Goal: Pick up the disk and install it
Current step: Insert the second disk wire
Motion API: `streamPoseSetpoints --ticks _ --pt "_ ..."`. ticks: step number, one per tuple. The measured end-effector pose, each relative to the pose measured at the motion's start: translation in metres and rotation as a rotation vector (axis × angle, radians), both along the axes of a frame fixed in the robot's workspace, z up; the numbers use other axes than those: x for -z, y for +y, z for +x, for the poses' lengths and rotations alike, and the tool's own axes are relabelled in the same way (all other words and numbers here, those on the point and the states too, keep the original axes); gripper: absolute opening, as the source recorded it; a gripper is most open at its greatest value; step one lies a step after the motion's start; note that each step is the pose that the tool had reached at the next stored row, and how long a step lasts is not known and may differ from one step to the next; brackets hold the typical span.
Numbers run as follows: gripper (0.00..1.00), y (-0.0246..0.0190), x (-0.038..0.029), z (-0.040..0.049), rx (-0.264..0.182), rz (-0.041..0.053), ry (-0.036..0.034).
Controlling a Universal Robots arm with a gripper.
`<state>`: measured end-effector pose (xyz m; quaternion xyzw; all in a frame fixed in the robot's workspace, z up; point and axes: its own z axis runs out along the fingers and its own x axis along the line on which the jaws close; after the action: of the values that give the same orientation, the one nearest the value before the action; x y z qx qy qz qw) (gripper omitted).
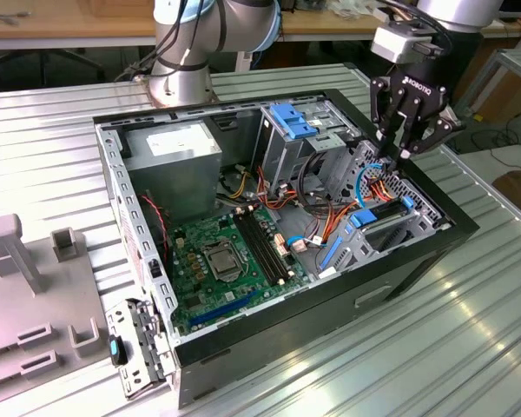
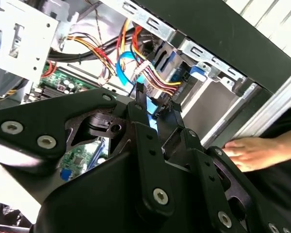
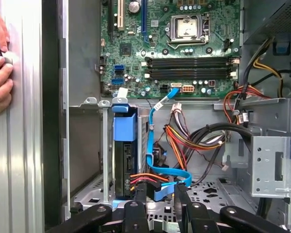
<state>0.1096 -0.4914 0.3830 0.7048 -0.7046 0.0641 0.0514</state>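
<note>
While the claw [image 1: 403,149] hangs released above the case, the disk [image 3: 124,160] just beneath, seated in its bay

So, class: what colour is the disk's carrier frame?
Bright blue, clearest on the disk in the first wrist view.

Colours inside the open case

You see a black gripper [image 1: 405,148] above a black-walled case [image 1: 313,326] on a silver ribbed table [image 1: 399,365]. The disk [image 3: 124,160] is dark grey in a bright blue carrier. The board [image 1: 213,265] is green, a flat cable [image 3: 157,145] is light blue, and the wires [image 3: 189,138] are red, orange, yellow and black. The grey fixture [image 1: 35,313] is plain.
</note>
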Motion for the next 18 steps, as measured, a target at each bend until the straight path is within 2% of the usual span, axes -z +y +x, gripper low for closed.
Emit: streamPoseSetpoints --ticks 9,11,18 --pt "0.35 0.0001 0.0025 0.0 0.001 -0.0024 0.0" --pt "0.21 0.0 0.0036 0.0 0.001 -0.013 0.0" --pt "0.21 0.0 0.0077 0.0 0.001 -0.0837 -0.0001"
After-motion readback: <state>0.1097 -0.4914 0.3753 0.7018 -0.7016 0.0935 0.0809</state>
